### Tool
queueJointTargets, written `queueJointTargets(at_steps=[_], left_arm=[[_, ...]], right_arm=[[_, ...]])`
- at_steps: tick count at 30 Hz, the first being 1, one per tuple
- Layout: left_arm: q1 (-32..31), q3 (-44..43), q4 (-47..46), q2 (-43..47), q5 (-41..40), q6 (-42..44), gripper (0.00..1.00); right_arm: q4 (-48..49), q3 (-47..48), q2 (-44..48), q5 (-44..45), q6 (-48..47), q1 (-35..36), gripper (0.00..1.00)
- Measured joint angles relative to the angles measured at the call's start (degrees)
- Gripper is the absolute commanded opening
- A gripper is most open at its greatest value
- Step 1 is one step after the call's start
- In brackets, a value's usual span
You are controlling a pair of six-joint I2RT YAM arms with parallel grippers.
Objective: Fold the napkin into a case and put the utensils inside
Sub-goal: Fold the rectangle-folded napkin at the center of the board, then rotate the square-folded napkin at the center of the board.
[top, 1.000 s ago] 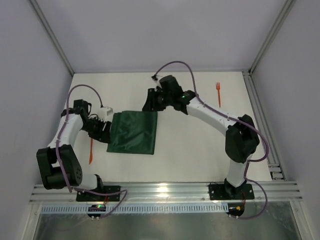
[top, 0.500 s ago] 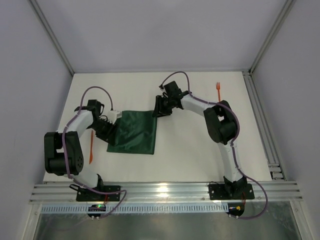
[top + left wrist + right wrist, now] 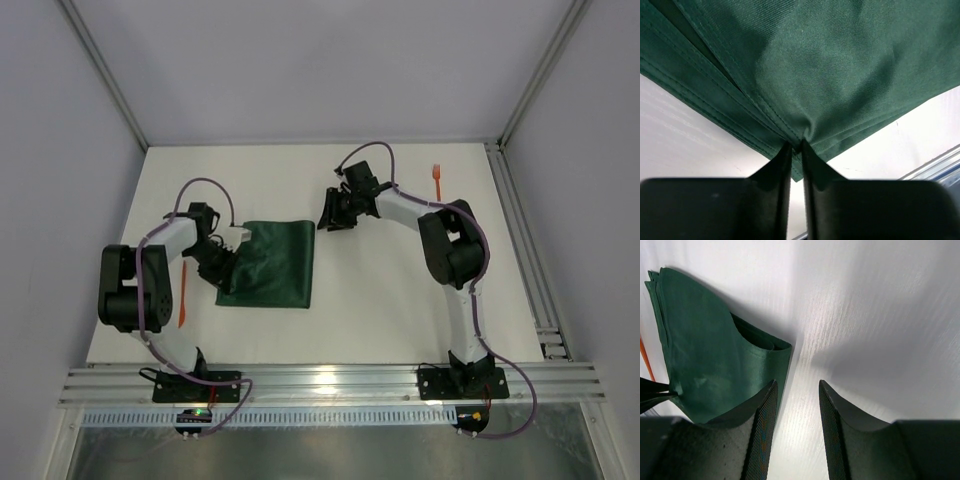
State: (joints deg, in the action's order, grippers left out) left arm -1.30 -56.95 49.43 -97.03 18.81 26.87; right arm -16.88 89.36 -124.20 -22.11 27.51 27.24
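The dark green napkin [image 3: 270, 262] lies folded in layers on the white table, left of centre. My left gripper [image 3: 228, 258] is at its left edge and is shut on the layered cloth edge [image 3: 799, 139]. My right gripper [image 3: 330, 220] is open and empty, just off the napkin's far right corner [image 3: 760, 352], over bare table. An orange fork [image 3: 437, 188] lies at the far right. A second orange utensil [image 3: 182, 300] lies left of the napkin, partly behind the left arm.
Aluminium rails [image 3: 520, 240] run along the right side and the near edge [image 3: 330, 380] of the table. Grey walls enclose the workspace on three sides.
My right gripper has drawn back to the right, off the napkin's far corner. My left arm has folded closer in, its gripper still at the napkin's left edge.
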Motion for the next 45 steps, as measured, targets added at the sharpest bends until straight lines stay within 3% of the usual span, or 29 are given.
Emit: queueJointTargets(at_steps=[6,20,25,32,45], left_arm=[[-0.26,0.0,0.09,0.31,-0.72,-0.09,0.0],[1.99,-0.15,3.13,9.92,-1.25,-0.7,0.0],[7.34,1.11,3.13,9.18,-1.16,0.42,0.01],[7.98,3.96,2.8,4.81,-0.55,1.38,0.09],[7.98,4.76,1.38,4.15,-0.61,1.68,0.01]], right_arm=[[0.66,-2.05,0.57,-0.15,0.02,0.31,0.43],[2.12,-3.26,0.74,-1.46,0.85,0.39,0.43],[2.16,-3.26,0.74,-2.14,0.9,0.39,0.43],[2.16,-3.26,0.74,-3.19,0.9,0.46,0.43],[1.75,1.6,-0.9,-4.74,1.55,1.88,0.43]])
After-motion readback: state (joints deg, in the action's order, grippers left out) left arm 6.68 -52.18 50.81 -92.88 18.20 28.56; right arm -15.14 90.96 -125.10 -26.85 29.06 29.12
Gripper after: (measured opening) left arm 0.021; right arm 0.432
